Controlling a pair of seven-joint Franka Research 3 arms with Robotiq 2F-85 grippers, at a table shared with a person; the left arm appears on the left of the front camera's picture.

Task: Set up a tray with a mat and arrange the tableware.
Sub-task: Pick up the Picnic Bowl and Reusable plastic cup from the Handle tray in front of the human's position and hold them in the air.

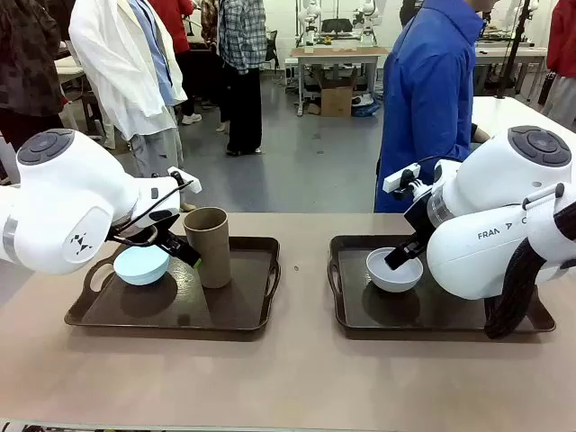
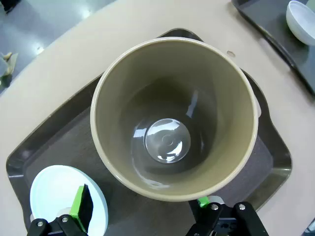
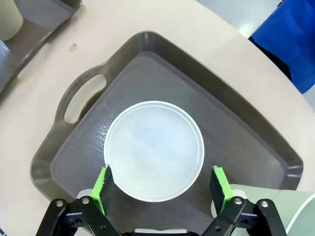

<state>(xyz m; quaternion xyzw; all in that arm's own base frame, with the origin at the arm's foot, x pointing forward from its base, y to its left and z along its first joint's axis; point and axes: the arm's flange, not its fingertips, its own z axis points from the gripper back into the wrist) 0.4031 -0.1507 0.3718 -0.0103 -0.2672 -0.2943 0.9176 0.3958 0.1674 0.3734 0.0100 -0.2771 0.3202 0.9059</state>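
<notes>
currently both jaws gape: left beside brown cup, right flanking whitish-grey bowl.

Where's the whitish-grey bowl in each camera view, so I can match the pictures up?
Front view: the whitish-grey bowl sits right of centre, on the right-hand tray.
Left wrist view: in the top right corner, cut by the edge.
Right wrist view: in the middle of the picture.
Shared landmark: the brown cup on the other tray. It is large and central in the left wrist view, and in the top left corner of the right wrist view.
</notes>
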